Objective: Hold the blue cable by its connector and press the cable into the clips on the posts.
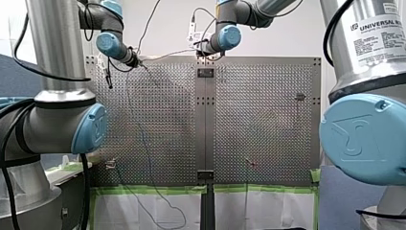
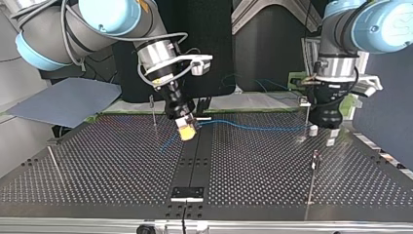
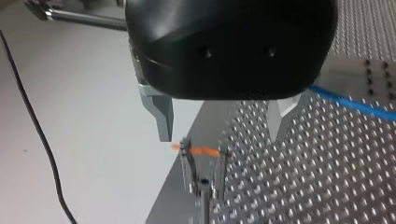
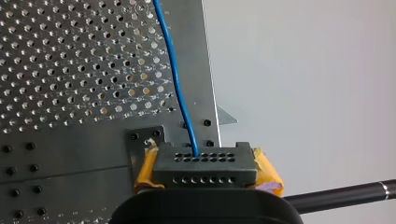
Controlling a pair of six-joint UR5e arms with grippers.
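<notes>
In the right wrist view my right gripper (image 4: pixel 206 172) is shut, its yellow pads (image 4: pixel 268 171) clamped on a dark grey connector (image 4: pixel 205 157). The blue cable (image 4: pixel 175 70) leaves the connector and runs away over the perforated plate. In the top view my right gripper (image 2: pixel 187 129) hangs just above the table's middle strip, and the cable (image 2: pixel 253 126) stretches from it toward a post (image 2: pixel 307 114) beside my left gripper (image 2: pixel 322 135). In the left wrist view my left gripper (image 3: pixel 220 136) is open, its metal fingers (image 3: pixel 163 119) just above a forked clip (image 3: pixel 203 161) with an orange mark. Nothing is between them.
More thin posts stand on the table (image 2: pixel 122 165): one behind my right gripper (image 2: pixel 153 109), one at the top view's left (image 2: pixel 53 161), one in front of my left gripper (image 2: pixel 314 168). A black bracket (image 2: pixel 187 192) sits on the middle strip near the front edge.
</notes>
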